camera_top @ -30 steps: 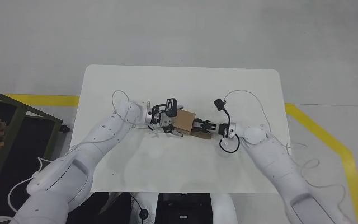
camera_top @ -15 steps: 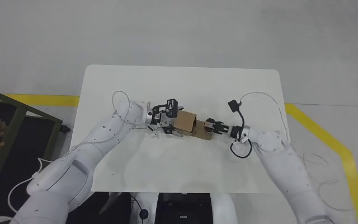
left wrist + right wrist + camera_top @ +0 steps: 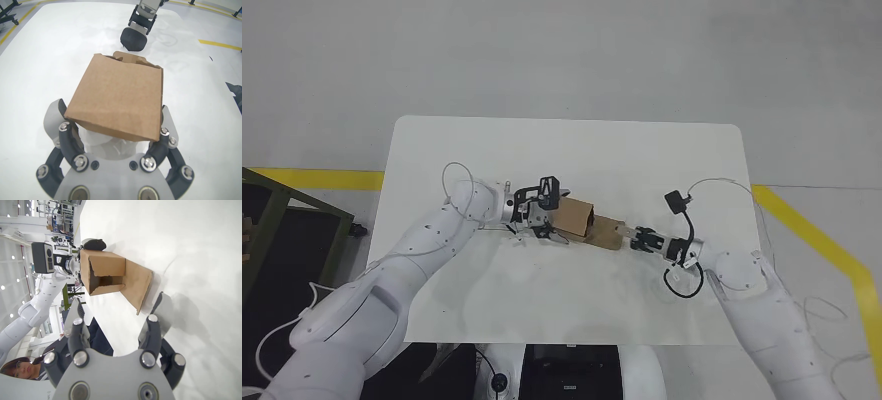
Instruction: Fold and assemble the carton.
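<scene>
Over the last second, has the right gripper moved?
Yes. The right gripper drew back off the carton toward the table's right edge in the top view, while the carton stayed put.

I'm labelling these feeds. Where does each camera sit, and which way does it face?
Top view: above the arms, looking down at the table; left gripper and right gripper flank the carton.
Left wrist view: behind the left gripper clamping the carton, facing the right gripper.
Right wrist view: behind the open right gripper, facing the carton's open end.
Shared: both wrist views see the carton, from opposite ends.
</scene>
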Available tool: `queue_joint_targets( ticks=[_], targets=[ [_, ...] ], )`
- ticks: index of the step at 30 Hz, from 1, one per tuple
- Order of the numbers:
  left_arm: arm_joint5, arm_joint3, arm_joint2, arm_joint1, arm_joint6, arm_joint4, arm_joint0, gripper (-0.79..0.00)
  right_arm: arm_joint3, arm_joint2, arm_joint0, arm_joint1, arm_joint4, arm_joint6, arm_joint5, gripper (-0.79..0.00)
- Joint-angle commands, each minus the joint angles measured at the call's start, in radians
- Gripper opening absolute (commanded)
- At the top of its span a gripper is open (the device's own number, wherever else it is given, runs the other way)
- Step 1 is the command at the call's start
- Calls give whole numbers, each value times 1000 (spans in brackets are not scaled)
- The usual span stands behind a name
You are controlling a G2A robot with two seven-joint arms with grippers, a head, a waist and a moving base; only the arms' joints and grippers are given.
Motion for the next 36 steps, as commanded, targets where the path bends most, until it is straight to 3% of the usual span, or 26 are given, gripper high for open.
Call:
queue_joint_targets(
  ticks=[1, 5, 8, 24, 31, 33, 36],
  targets=[
    [0, 1, -1, 0, 1, -1, 1, 0, 1, -2, 1, 0, -3, -3, 1, -182],
    [0, 3, -3, 1, 2, -1, 2, 0, 20, -15, 13, -1, 4, -3, 0, -357],
    [0, 3, -4, 1, 2, -1, 2, 0, 35, -27, 25, -3, 12, 2, -6, -422],
    [2, -2, -13, 5, 6, 3, 7, 0, 43, -53, 43, -2, -23, -15, 42, -437],
    [2, -5, -18, 8, 11, 4, 10, 0, 41, -59, 43, -1, -22, -14, 52, -523],
    [2, -6, -19, 9, 11, 5, 10, 0, 50, -68, 50, -2, -19, -10, 56, -579],
    [1, -6, -20, 10, 11, 6, 11, 0, 64, -79, 61, -5, -11, -9, 60, -566]
  ],
)
